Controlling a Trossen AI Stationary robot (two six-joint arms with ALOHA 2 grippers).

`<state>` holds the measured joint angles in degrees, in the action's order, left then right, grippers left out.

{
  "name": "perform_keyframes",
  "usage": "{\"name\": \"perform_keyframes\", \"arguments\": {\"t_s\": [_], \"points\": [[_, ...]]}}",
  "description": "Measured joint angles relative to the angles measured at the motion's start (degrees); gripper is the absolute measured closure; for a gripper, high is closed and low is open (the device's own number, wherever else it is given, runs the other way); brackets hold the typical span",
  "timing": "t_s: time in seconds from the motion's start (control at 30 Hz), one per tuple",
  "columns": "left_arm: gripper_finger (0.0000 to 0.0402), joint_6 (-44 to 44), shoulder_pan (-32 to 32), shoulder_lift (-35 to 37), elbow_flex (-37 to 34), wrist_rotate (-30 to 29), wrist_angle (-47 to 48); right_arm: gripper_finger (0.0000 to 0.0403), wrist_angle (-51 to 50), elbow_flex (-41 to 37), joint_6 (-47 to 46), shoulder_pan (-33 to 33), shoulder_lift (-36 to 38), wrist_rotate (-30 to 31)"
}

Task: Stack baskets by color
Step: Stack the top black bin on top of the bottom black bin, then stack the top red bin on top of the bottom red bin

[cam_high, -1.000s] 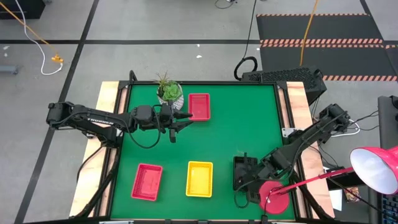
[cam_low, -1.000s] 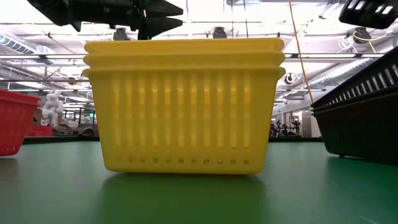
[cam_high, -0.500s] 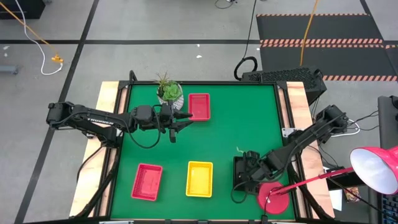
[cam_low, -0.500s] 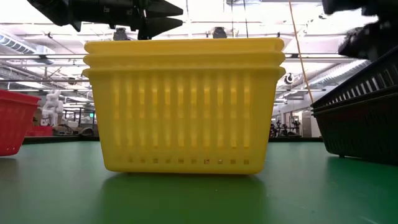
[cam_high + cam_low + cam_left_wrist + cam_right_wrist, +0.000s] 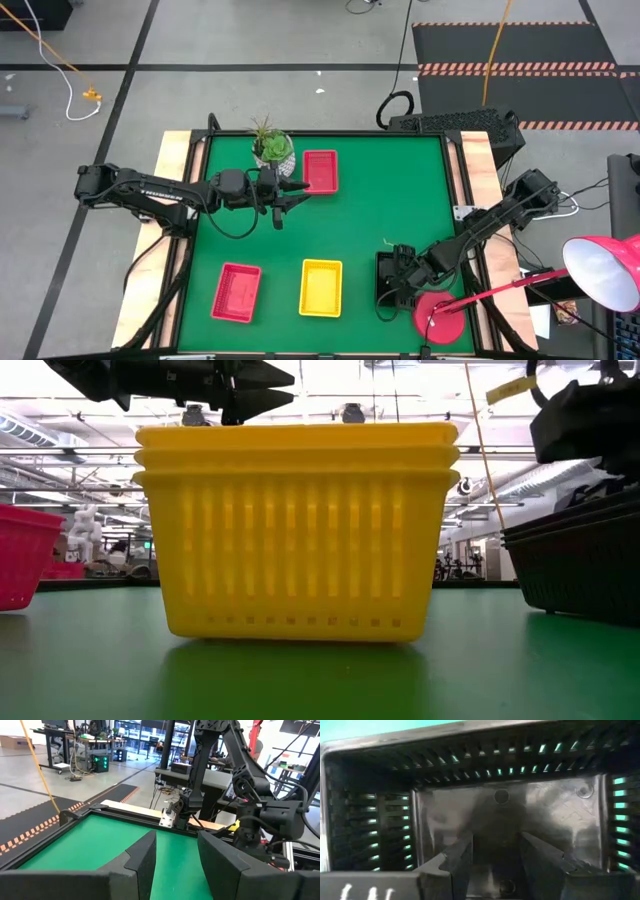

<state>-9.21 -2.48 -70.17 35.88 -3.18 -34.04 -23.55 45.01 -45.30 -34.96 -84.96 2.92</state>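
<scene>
A black basket stack [image 5: 381, 264] stands at the table's near right; in the right wrist view I look down into its top basket [image 5: 545, 805]. My right gripper [image 5: 495, 862] is open, tilted steeply down over that basket's inside, fingers apart above its floor. A yellow basket stack [image 5: 321, 287] with three rims [image 5: 295, 445] rests on its base at the near middle. One red basket [image 5: 236, 292] lies near left, another [image 5: 320, 170] at the far middle. My left gripper [image 5: 297, 190] hangs level and open just left of that far red basket.
A white plant pot [image 5: 272, 148] stands at the far edge beside my left arm. The round red lamp base [image 5: 440, 318] sits just right of the black stack, its shade [image 5: 600, 272] beyond the table's right edge. Green table [image 5: 390, 200] between the baskets is bare.
My right gripper has come down toward the black basket stack and tipped further downward; in the low view it now shows beside the stack's top. Its fingers stay apart. The top black basket, tilted up before, now sits level in its stack; no other basket has moved.
</scene>
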Motion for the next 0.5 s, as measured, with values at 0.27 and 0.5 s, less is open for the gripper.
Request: {"name": "perform_keyframes", "arguments": {"t_s": [0.27, 0.5], "points": [[0.0254, 0.13, 0.0, 0.0, -0.02, -1.44, 0.9, 0.0246, 0.55, -0.74, 2.55, 0.0, 0.1, 0.12], [0.0254, 0.19, -0.07, 0.0, -0.02, -2.91, 2.24, 0.0246, 0.3, 0.84, 5.94, -0.02, 2.84, -0.06]]}}
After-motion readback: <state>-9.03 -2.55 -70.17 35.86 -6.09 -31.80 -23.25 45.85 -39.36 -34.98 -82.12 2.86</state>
